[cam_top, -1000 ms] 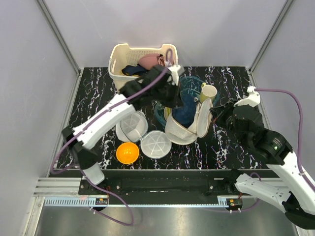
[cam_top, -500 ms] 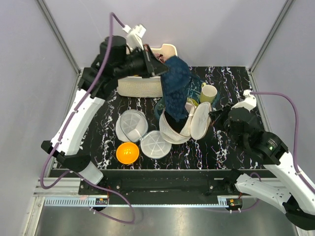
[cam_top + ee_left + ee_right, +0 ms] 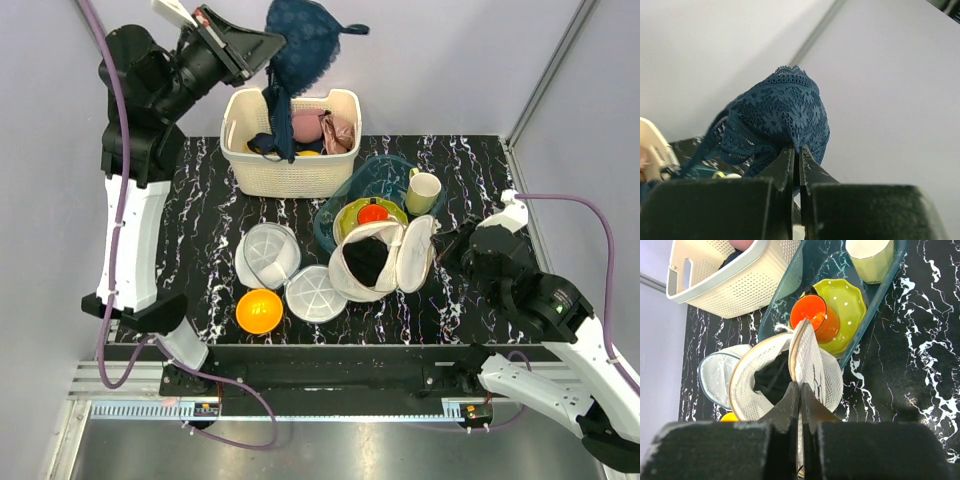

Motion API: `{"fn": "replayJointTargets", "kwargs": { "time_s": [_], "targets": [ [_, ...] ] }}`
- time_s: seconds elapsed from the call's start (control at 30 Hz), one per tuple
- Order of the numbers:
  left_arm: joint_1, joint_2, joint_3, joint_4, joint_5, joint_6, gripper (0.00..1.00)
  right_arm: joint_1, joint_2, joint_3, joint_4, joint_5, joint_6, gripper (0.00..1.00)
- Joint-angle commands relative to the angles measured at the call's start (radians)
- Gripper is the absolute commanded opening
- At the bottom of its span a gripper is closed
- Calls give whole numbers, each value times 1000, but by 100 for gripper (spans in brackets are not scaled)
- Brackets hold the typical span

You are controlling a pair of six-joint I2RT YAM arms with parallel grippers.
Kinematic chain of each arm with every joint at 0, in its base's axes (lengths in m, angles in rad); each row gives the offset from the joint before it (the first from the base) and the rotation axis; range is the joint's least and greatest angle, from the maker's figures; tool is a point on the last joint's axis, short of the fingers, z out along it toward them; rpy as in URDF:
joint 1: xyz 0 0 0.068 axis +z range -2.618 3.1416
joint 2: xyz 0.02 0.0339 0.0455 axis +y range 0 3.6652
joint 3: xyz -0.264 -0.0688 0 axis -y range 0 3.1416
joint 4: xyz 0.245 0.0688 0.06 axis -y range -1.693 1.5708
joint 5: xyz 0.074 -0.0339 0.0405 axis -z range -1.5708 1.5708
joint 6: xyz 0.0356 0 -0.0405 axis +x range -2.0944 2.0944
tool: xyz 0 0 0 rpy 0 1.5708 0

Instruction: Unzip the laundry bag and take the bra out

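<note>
Holding bra (image 3: 300,45) high at 12 o'clock, above basket (image 3: 290,172), with left pincer (image 3: 798,151) clamped on a fold of lace. Half a second back, still trailing its lower end into bag (image 3: 350,282). Now hanging wholly free and well apart from it, with a dark tail dangling toward the basket. Lifted further and drawn back toward 11 o'clock since then, as to the left arm. Settled lower and wider, as to the bag, with the near half lying like a shallow bowl on worktop (image 3: 200,200) and the other half propped upright at its 3 o'clock. Gripping that upright half by the rim with right pincer (image 3: 800,390), closed on the mesh, as before.

Navy, openwork, scalloped along the edge, rounded into a cup shape in the left wrist view. Cream-white fine mesh for the bag, with a tan zip band round each domed half and something dark and soft in the hollow, not to be made out. Just beside the bag at 12 o'clock, clear teal tub (image 3: 395,163) with dotted lime bowl (image 3: 350,216), glossy orange cup (image 3: 374,213) and pale mug (image 3: 424,188). At 9 o'clock, two ribbed white dishes (image 3: 268,255). At 8 o'clock, smooth orange bowl (image 3: 259,310). Perforated cream plastic for the basket, with pink bra (image 3: 302,126) inside.
</note>
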Motion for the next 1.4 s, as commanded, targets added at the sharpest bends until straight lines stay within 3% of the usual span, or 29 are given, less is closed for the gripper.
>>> {"fn": "replayJointTargets", "kwargs": {
  "time_s": [0.0, 0.13, 0.53, 0.63, 0.83, 0.87, 0.9, 0.93, 0.97, 1.0, 1.07, 1.13, 1.23, 1.37],
  "targets": [
    [83, 65, 55, 65, -37, 5, 0, -7, -11, -2, -19, 59, 17, 0],
    [138, 123, 49, 78, -101, 47, 0, -5, -2, -8, -24, 56, 24, 0],
    [224, 336, 66, 258, -114, 13, 0, -5, 10, 12, -44, 56, 31, 0],
    [263, 382, 54, 278, -51, -48, 0, -7, 15, 15, -49, 74, 28, 0],
    [281, 329, -216, 291, -126, 31, 0, -5, 41, 22, -46, 91, 19, 0],
    [282, 333, -246, 285, -114, 38, 3, -5, 46, 22, -44, 91, 17, 0],
    [288, 346, -251, 264, -92, 38, 16, -5, 49, 21, -35, 90, 11, 0],
    [294, 358, -244, 220, -38, 33, 33, -7, 55, 21, -30, 87, 11, 0],
    [296, 378, -238, 200, -20, 35, 62, -5, 58, 19, -27, 81, 10, 0],
    [294, 381, -239, 184, -10, 38, 74, -5, 61, 21, -18, 73, 7, 0],
    [288, 358, -247, 149, 12, 64, 83, -5, 66, 22, -10, 61, 4, 0],
    [258, 324, -239, 59, -37, 145, 99, -7, 61, 23, -4, 56, 7, 0],
    [175, 232, -256, -70, -144, 269, 99, -5, 46, 21, 2, 48, 11, 0],
    [23, 96, -397, -110, -123, 320, 94, -5, 39, 30, 10, 38, 7, 0]
  ]
}}
